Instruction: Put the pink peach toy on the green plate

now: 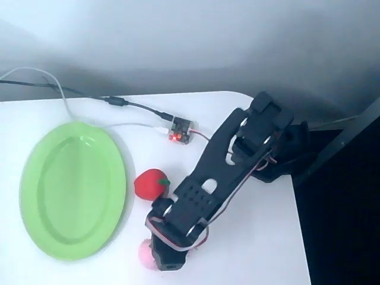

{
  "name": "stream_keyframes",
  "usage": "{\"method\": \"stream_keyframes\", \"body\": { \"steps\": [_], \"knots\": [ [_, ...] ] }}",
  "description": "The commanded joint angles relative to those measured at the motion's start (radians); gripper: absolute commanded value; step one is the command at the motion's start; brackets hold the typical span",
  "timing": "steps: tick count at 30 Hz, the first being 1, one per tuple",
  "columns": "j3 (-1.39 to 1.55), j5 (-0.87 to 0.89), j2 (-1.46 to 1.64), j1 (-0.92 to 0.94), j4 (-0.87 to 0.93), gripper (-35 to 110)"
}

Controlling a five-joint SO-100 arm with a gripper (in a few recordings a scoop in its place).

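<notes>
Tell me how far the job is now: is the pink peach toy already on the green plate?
Not yet. The large light-green oval plastic plate holds nothing. The black arm has reached down to the small round pink peach toy, and its claw is at the toy; a firm grip cannot be confirmed. Lifting, carrying past the red strawberry toy and placing remain.

Overhead view looks steeply down on white table (pixel 249 249), tilted toward wall, medium distance.
</notes>
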Motion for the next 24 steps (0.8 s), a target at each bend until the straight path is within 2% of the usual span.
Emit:
{"method": "stream_keyframes", "body": {
  "steps": [1, 6, 10, 16, 24],
  "knots": [
    [0.003, -0.040, 0.196, 0.014, 0.009, 0],
    [0.014, -0.206, 0.376, 0.184, 0.006, 0],
    [0.005, -0.379, 0.387, 0.360, -0.012, 0],
    [-0.089, -0.560, 0.187, 0.549, -0.094, 0],
    [-0.232, -0.707, -0.095, 0.581, -0.094, 0]
  ]
}}
